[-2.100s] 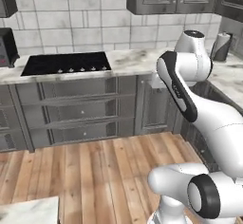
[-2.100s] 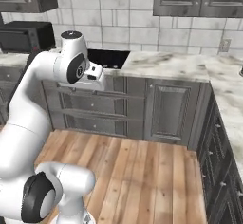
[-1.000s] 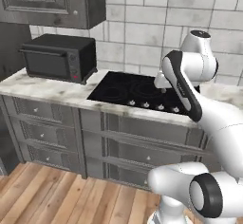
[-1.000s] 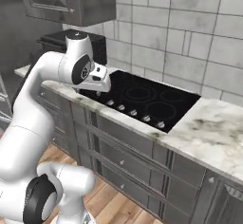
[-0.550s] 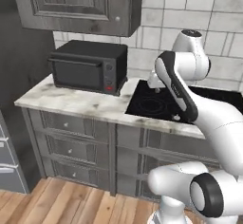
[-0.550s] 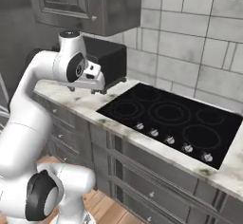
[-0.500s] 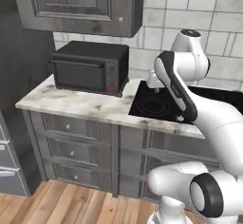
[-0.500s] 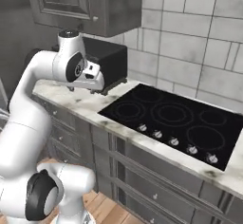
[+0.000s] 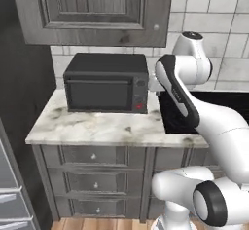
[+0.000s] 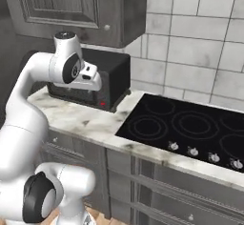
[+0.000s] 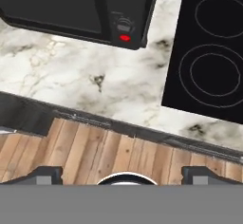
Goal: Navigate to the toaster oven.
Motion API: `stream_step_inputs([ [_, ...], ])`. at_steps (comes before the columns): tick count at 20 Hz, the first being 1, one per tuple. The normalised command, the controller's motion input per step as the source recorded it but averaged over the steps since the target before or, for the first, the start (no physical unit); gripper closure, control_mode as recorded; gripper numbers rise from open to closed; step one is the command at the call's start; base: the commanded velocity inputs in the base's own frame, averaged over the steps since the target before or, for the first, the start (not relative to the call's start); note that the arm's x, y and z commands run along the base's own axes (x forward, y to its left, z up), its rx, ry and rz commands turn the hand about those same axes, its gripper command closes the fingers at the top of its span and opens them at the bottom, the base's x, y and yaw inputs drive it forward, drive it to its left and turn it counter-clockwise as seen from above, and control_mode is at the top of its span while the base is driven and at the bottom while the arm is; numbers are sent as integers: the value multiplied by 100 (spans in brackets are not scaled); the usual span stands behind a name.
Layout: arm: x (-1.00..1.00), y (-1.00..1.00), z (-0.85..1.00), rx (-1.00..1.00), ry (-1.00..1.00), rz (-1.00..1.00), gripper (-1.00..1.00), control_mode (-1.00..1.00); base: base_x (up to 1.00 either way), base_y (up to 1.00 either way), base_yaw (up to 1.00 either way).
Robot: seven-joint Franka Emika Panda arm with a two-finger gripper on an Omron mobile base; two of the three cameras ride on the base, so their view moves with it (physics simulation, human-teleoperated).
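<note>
The oven [image 9: 106, 84] is a dark, boxy unit with a wide glass door under a handle bar, and a knob panel with a red mark at its right end; it sits at the back of the marble counter [image 9: 97, 129], about 10 o'clock in the left base view. At its 3 o'clock lies the flat black cooktop [image 10: 190, 126]. The gripper [image 11: 121, 174] hangs empty over the counter edge, fingers [image 11: 45, 173] spread wide.
</note>
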Motion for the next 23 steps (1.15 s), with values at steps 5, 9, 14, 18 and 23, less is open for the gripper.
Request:
stream_step_inputs([
  [5, 0, 0, 0, 0, 0, 0, -100, 100, 66, 100, -36],
  [9, 0, 0, 0, 0, 0, 0, -100, 100, 59, 88, -33],
  [14, 0, 0, 0, 0, 0, 0, -100, 100, 82, 59, -27],
  [18, 0, 0, 0, 0, 0, 0, -100, 100, 69, 26, -22],
  [23, 0, 0, 0, 0, 0, 0, -100, 100, 36, 9, -11],
])
